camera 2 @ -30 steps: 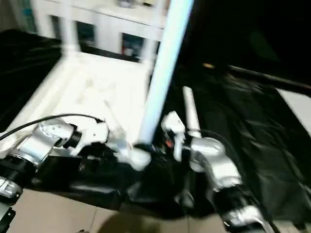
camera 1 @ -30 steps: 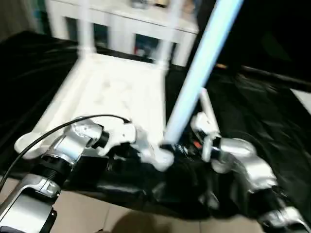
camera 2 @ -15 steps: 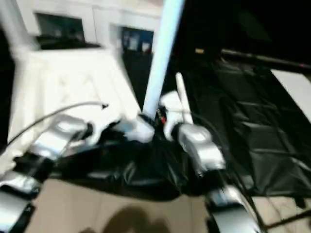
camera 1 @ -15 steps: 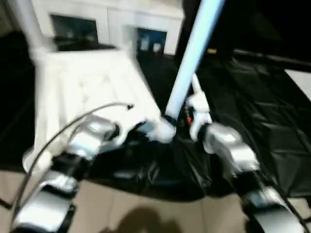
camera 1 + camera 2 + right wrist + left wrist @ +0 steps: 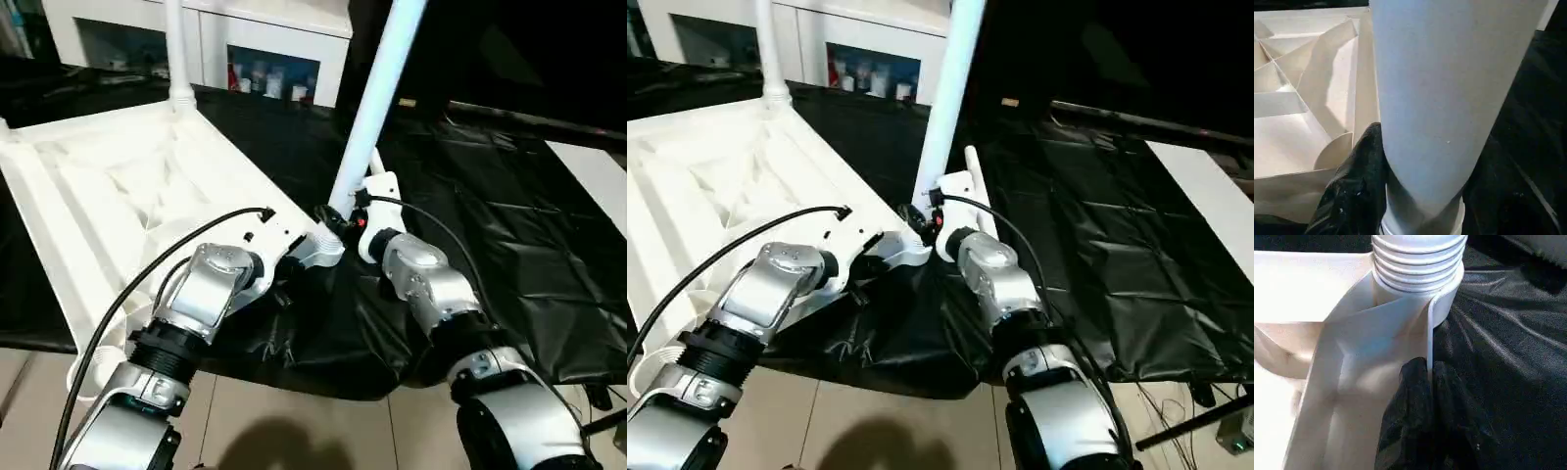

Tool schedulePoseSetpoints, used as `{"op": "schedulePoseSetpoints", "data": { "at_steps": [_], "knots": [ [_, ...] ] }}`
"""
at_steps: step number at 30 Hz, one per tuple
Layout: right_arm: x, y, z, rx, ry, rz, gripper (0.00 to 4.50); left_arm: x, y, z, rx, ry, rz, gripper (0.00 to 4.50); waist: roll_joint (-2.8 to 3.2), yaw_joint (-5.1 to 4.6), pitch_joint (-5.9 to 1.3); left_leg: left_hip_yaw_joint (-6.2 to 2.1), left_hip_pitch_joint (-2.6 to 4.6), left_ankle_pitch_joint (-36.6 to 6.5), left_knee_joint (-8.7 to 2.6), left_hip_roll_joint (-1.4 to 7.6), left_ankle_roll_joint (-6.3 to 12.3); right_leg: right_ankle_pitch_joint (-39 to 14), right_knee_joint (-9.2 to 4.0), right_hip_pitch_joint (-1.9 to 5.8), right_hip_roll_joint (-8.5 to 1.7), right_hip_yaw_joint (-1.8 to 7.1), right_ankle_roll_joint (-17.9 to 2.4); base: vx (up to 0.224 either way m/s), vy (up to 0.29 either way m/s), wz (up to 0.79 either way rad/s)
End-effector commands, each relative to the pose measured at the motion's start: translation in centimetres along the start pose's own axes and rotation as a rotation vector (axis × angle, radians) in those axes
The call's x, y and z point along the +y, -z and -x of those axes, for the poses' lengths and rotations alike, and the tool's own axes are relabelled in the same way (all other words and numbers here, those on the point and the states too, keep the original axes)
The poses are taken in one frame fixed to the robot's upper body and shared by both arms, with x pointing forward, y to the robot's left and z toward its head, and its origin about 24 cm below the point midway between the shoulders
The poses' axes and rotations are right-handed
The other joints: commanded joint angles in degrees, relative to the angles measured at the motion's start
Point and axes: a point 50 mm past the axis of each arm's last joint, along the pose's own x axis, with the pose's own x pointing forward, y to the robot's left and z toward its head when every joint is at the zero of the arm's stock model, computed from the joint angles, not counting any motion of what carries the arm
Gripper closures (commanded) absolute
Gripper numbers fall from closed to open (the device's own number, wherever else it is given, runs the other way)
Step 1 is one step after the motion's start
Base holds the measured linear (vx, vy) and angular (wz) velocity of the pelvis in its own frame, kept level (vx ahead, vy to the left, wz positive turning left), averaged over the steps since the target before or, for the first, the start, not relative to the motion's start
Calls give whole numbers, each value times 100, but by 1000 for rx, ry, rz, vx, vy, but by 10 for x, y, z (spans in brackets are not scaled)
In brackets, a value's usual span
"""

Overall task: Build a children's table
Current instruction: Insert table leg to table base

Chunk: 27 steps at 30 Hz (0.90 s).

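Note:
The children's table top (image 5: 118,186) lies upside down on the black sheet, ribs facing up. One white leg (image 5: 176,49) stands in its far corner socket. A second, pale-blue leg (image 5: 377,98) rises tilted from the near right corner socket (image 5: 1418,289), its threaded end showing there. My right gripper (image 5: 1425,161) is shut on this leg just above the socket, one black finger (image 5: 1361,181) on each side. My left gripper (image 5: 1429,369) is shut on the thin rim wall (image 5: 1429,333) of the table top beside the same socket.
The big work table under the black sheet (image 5: 490,196) stretches to the right. A white glass-door cabinet (image 5: 265,59) stands behind it. A black cable (image 5: 127,294) loops over my left forearm. Tiled floor (image 5: 294,421) shows below the table's front edge.
The whole picture has shifted, so the head camera has moved. Both grippers keep their holds at the near right corner, and the pale-blue leg still stands in its socket.

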Motion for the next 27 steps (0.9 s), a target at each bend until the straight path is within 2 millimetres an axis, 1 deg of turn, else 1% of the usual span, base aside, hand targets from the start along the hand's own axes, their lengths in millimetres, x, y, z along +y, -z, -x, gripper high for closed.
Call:
{"op": "schedulePoseSetpoints", "data": {
  "at_steps": [1,4,6,8,9,11,12,13,14,15,16,17,18,19,20,21,22,23,24,25,26,27],
  "knots": [
    [-6,72,15,309,58,-40,266,-3,-14,0,-65,14,-23,450,96,8,-116,-54,-5,-1729,-424,220,-17,-2397,-717,56,-597,431,-405,0,0,0],
    [-6,71,14,305,47,-27,266,-1,-13,2,-62,3,-22,450,92,0,-117,-57,-9,-1759,-427,217,-17,-2486,-725,48,-595,427,-384,0,0,0],
    [-6,70,14,298,47,-25,266,-1,-13,2,-65,4,-27,450,96,-8,-104,-60,-2,-1844,-428,217,-18,-2637,-747,26,-604,428,-363,0,0,0],
    [-6,64,12,264,27,-82,266,-1,-14,3,-76,17,-44,450,90,-19,-110,-69,-4,-1908,-429,219,-16,-2738,-754,21,-607,431,-339,0,0,0],
    [-6,63,12,258,23,-94,210,-1,-14,3,-78,20,-48,450,92,-18,-114,-70,-7,-1888,-431,220,-14,-2721,-754,26,-606,431,-337,0,0,0],
    [-8,59,12,239,13,-100,210,-1,-15,4,-85,30,-54,450,99,-15,-117,-62,-7,-1792,-437,229,12,-2512,-741,26,-599,435,-381,0,0,0],
    [-8,59,12,239,13,-100,196,-1,-15,4,-85,30,-54,450,93,-17,-119,-57,-13,-1752,-438,228,23,-2449,-735,32,-595,436,-396,0,0,0],
    [-9,53,11,219,-10,-104,180,0,-15,5,-90,44,-65,450,105,-18,-135,-47,-7,-1659,-431,224,33,-2295,-720,44,-583,437,-463,0,0,0],
    [-10,48,12,199,-34,-104,180,0,-16,6,-97,60,-83,450,129,27,-135,-37,-6,-1544,-426,236,52,-2068,-718,47,-602,444,-505,0,0,0],
    [-12,42,12,179,-58,-104,169,1,-16,8,-98,71,-93,450,135,23,-169,-37,-7,-1463,-417,245,58,-1871,-676,74,-593,450,-545,0,0,0],
    [-13,40,12,172,-65,-104,158,2,-16,9,-96,73,-94,450,80,25,-200,-19,-67,-1096,-401,225,139,-1330,-596,140,-549,437,-625,0,0,0],
    [-14,36,14,160,-83,-92,150,3,-16,10,-97,75,-100,450,93,51,-230,19,-57,-724,-357,218,219,-742,-535,145,-533,446,-729,0,0,0],
    [-16,33,15,151,-100,-81,143,5,-16,11,-98,76,-104,450,96,52,-232,36,-55,-526,-335,200,274,-438,-508,147,-519,446,-790,0,0,0],
    [-16,33,15,151,-100,-81,134,5,-16,11,-98,76,-104,450,110,76,-255,49,-55,-155,-309,198,356,204,-434,177,-508,442,-915,0,0,0],
    [-18,28,17,142,-128,-66,134,7,-16,12,-95,80,-112,450,109,81,-242,71,-29,-28,-303,190,429,618,-410,160,-476,436,-1036,0,0,0],
    [-19,26,18,137,-144,-59,119,8,-16,13,-94,81,-116,450,105,88,-238,78,-31,-53,-299,179,469,720,-408,173,-468,430,-1065,0,0,0],
    [-21,21,23,129,-184,-35,108,9,-16,13,-95,94,-131,450,123,83,-259,85,-22,-102,-295,191,506,836,-399,187,-472,433,-1108,0,0,0],
    [-21,21,23,129,-184,-35,95,9,-16,13,-95,94,-131,450,121,92,-270,83,-24,-86,-287,194,526,886,-387,205,-478,429,-1127,0,0,0],
    [-22,18,25,123,-213,-14,87,9,-17,14,-98,108,-139,450,124,83,-267,87,-41,-87,-288,192,548,919,-384,211,-483,428,-1168,0,0,0],
    [-22,17,27,120,-232,-1,75,9,-17,15,-100,119,-144,450,126,94,-276,90,-32,-83,-277,197,561,946,-384,222,-487,431,-1166,0,0,0],
    [-23,14,31,113,-269,18,64,8,-17,16,-105,148,-160,450,123,95,-286,84,-40,-36,-272,197,581,1028,-368,234,-491,428,-1202,0,0,0],
    [-23,12,35,105,-304,33,64,8,-17,17,-101,169,-169,450,113,97,-293,87,-38,10,-260,199,600,1089,-361,242,-489,427,-1206,0,0,0]
  ]
}}
